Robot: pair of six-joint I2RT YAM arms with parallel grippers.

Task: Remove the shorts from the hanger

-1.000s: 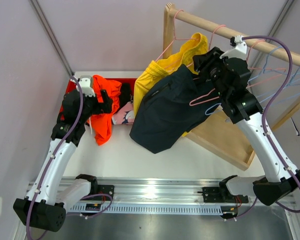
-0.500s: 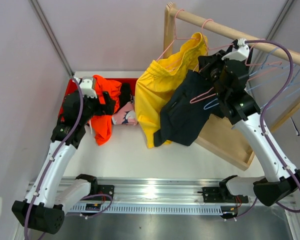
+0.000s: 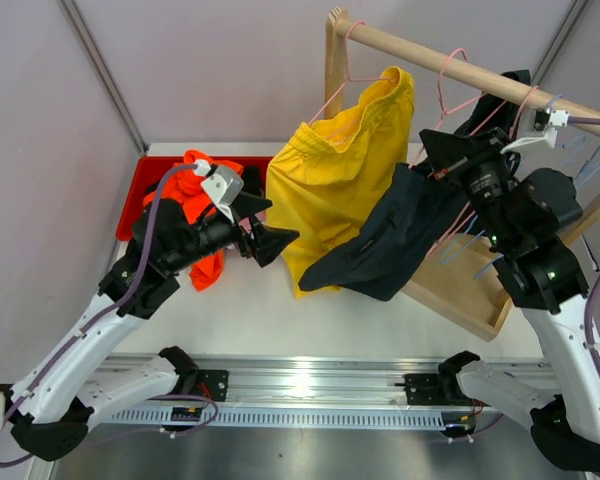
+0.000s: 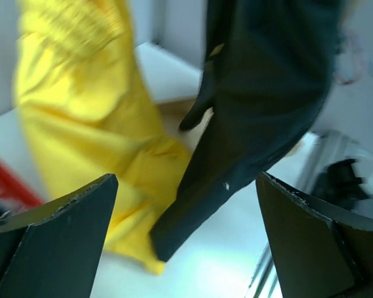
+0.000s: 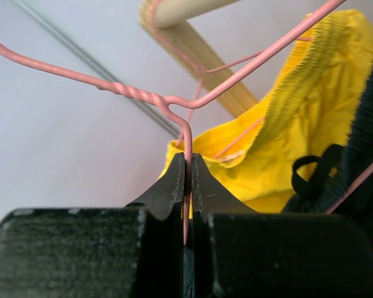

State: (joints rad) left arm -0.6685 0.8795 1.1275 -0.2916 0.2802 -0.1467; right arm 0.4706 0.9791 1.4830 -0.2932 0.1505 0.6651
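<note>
Bright yellow shorts point(image 3: 330, 190) hang on a pink wire hanger from the wooden rod point(image 3: 430, 55). Dark charcoal shorts point(image 3: 390, 245) hang on a second pink hanger point(image 5: 149, 96). My right gripper point(image 3: 442, 160) is shut on that hanger's shoulder wire just below the rod. My left gripper point(image 3: 272, 225) is open and empty, close to the yellow shorts' lower left edge. In the left wrist view the yellow shorts point(image 4: 81, 112) and the charcoal shorts point(image 4: 261, 93) hang just ahead of the open jaws. Orange shorts point(image 3: 195, 175) lie in the red bin point(image 3: 140, 195). The pink patterned pair is hidden.
A wooden rack base point(image 3: 460, 290) lies on the table under the rod at right. Several empty blue and pink wire hangers point(image 3: 580, 150) hang on the rod's right end. A dark cloth point(image 3: 500, 90) shows behind the rod.
My left arm swung right from the red bin to the yellow shorts, jaws open. My right gripper moved right and up with the hanger and charcoal shorts, uncovering the yellow pair.
</note>
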